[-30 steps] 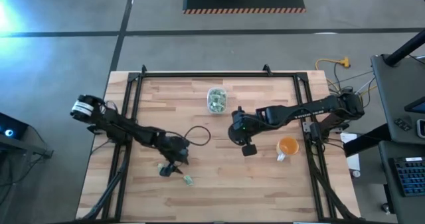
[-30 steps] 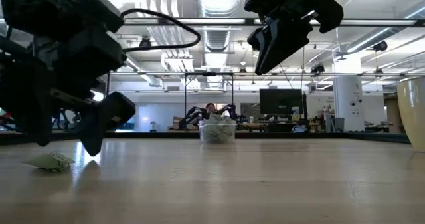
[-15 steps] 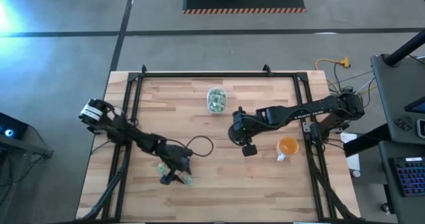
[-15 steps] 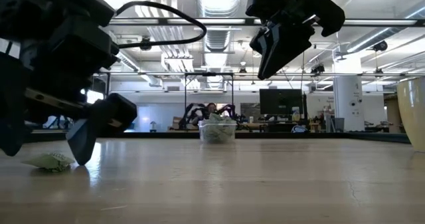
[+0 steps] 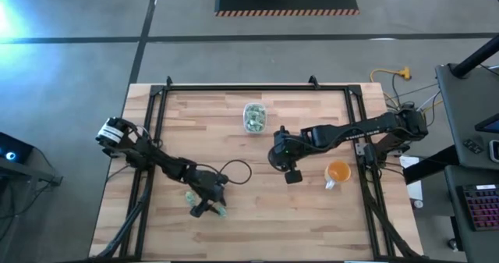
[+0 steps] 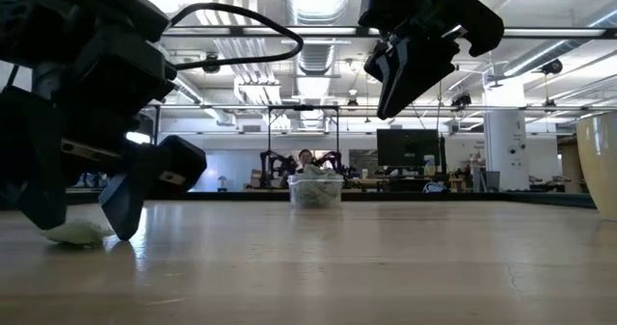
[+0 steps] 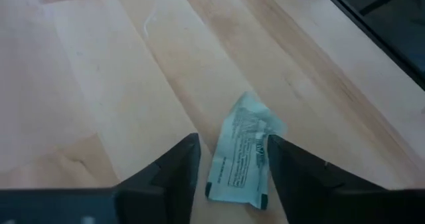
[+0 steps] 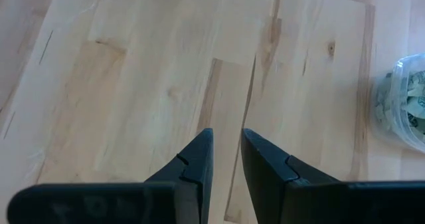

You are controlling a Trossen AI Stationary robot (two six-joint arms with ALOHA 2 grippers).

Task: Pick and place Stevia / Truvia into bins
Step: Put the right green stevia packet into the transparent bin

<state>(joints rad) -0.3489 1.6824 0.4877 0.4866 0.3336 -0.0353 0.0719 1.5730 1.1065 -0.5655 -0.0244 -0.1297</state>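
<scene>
Down low, left tool (image 7: pixel 229 161) apart, fingers straddling green packet (image 7: pixel 240 159) on table (image 7: pixel 99 84).

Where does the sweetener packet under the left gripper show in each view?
High view: packet near the table's front, at the left gripper.
Low view: packet far left on the tabletop, between that gripper's fingers.
Left wrist view: packet between the two dark fingers.
Right wrist view: not in it.
Shared landmark: the left gripper's fingers.

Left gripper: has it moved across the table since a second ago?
Yes. In the high view the left gripper shifted toward the table's near edge, farther from the small clear plastic tub, and now straddles the green-white sweetener packet.
</scene>
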